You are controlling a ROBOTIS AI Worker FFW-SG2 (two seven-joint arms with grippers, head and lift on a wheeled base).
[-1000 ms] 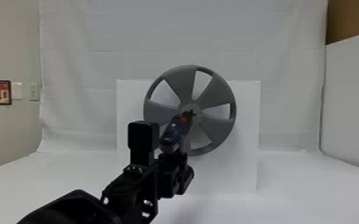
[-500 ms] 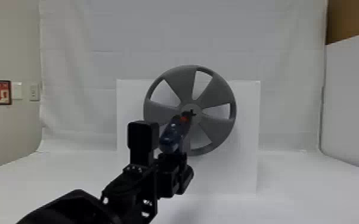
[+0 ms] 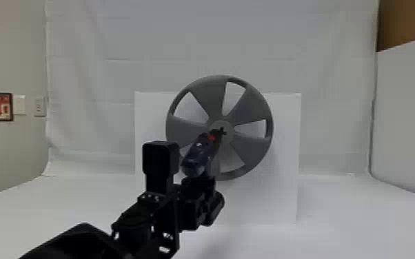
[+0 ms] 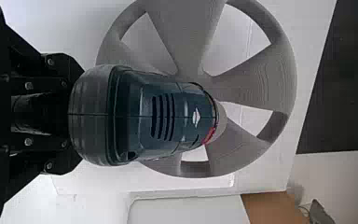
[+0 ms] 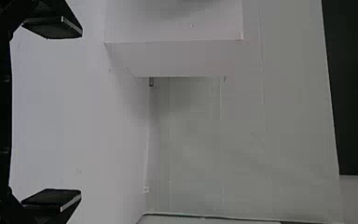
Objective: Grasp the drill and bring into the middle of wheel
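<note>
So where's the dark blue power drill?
In the head view, the drill is in the left gripper, before the lower left of the grey spoked wheel, its nose towards the hub.

The left arm [image 3: 79, 241] and the drill's rear [image 3: 193, 164] have shifted slightly leftward.

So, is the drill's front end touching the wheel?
Cannot tell: in the head view the drill's front end overlaps the wheel's hub; in the left wrist view the drill's body hides it.

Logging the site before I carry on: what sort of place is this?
Probably an indoor test booth: a white cloth backdrop, a grey wheel mounted on a white box, and a wall switch off left.
</note>
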